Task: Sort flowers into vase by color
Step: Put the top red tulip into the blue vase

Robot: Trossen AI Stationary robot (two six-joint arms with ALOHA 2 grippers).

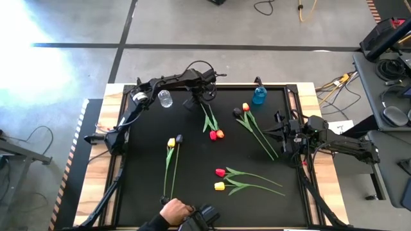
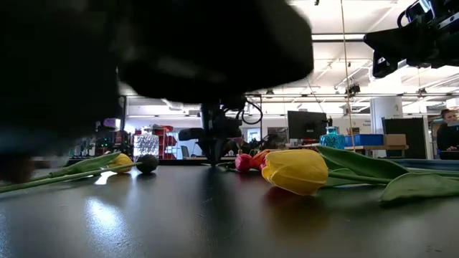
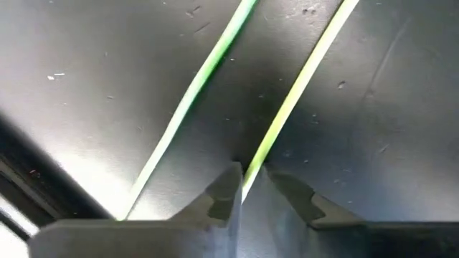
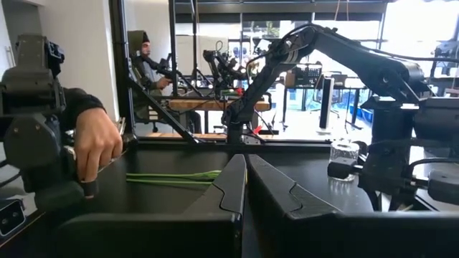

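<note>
Several tulips lie flat in pairs on the black table (image 1: 148, 186). One pair has a red head (image 1: 212, 135) and an orange head (image 1: 220, 133), with stems running toward the far edge. My left gripper (image 1: 200, 101) stands over those stem ends, pointing down, shut on one stem (image 3: 301, 79); the other stem (image 3: 193, 93) lies free beside it. A clear vase (image 1: 165, 98) and a blue vase (image 1: 259, 96) stand upright at the far edge. My right gripper (image 4: 244, 179) waits shut at the table's right side. My left gripper pinches one thin green stem (image 3: 252, 163) between its two fingertips, near the stem's end away from the head. The fingers come from above, pointing down, and lie across the stem. Which of the two heads it belongs to I cannot tell. The stem runs along the table surface.
A yellow head (image 1: 171, 142) and a dark head (image 1: 180, 138) lie left of centre. A red-and-dark pair (image 1: 244, 109) lies at right. A red tulip (image 1: 220, 172) and a yellow tulip (image 1: 219, 186) lie near the front. A person's hand (image 1: 173, 208) rests at the near edge.
</note>
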